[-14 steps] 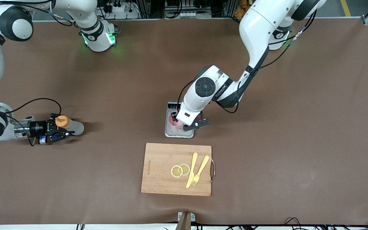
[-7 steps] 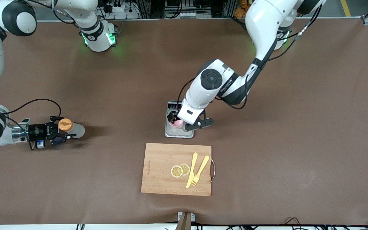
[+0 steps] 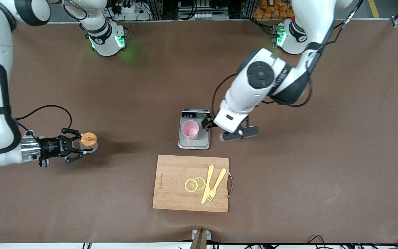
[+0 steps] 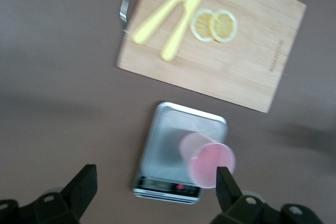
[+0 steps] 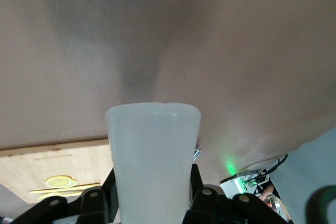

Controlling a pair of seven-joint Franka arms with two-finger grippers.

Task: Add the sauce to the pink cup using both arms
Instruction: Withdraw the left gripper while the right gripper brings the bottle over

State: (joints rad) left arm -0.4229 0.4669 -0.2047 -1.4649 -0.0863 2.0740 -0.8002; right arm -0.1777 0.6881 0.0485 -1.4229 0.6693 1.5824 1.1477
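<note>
Here is the right pincer (image 3: 79, 145), out toward the right arm's end of the surface (image 3: 306, 180), closed around the body of the sauce (image 3: 88, 139). The bottle stands upright in the grip, orange cap up, and the right wrist view shows its pale body (image 5: 152, 161) squeezed between the fingers. That puts the sauce at roughly nine o'clock from the scale (image 3: 203, 142) and well apart from it. The pink cup (image 3: 189, 129) sits upright on the scale's plate, mouth open and nothing over it. The left pincer (image 3: 226, 129) hangs with its jaws spread wide and empty, just off the scale at about three o'clock from the cup. The left wrist view shows the cup (image 4: 207, 158) and the scale's plate (image 4: 168, 129) below its parted fingers (image 4: 84, 184). At six o'clock from the scale lies the cutting board (image 3: 174, 173) with lemon slices (image 3: 195, 184) and a yellow fork and knife (image 3: 212, 185), none of it in play. The step in hand looks like the carry. The right arm should bring the bottle across level and high enough to pass the cup's rim, with a firm but not crushing grip, since a squeeze bottle may dribble early. Once there, I'd tip the nozzle to point down inside the rim before any squeeze. The left pincer could well steady the cup, or at least keep out of the bottle's path. The cup looks light, so a nudge from the nozzle could slide or topple it off the plate.
</note>
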